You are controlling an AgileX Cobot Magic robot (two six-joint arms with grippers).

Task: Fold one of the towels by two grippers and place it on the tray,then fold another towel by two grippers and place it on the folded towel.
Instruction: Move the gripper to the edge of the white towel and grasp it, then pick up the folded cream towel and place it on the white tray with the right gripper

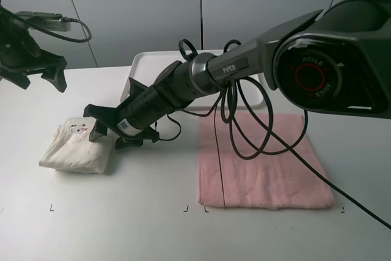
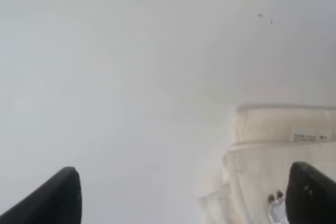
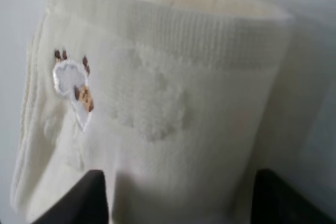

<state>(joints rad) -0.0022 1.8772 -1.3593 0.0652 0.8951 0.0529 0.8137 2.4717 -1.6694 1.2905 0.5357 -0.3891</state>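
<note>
A cream towel (image 1: 74, 149), folded into a thick bundle with a small embroidered animal on top, lies on the left of the table. My right gripper (image 1: 107, 129) reaches across to its right edge, closing, its fingers close by that edge. In the right wrist view the cream towel (image 3: 157, 103) fills the frame, with the closing right gripper (image 3: 178, 195) at its edge. My left gripper (image 1: 40, 80) hangs open and empty, raised behind the towel; the left wrist view shows this gripper (image 2: 184, 203) and the cream towel (image 2: 278, 145). A pink towel (image 1: 263, 163) lies flat on the right. The white tray (image 1: 149, 65) stands at the back.
The right arm's black cables (image 1: 244, 120) hang over the pink towel's left part. The arm's large elbow joint fills the upper right. Small black marks (image 1: 186, 209) line the table near the front edge.
</note>
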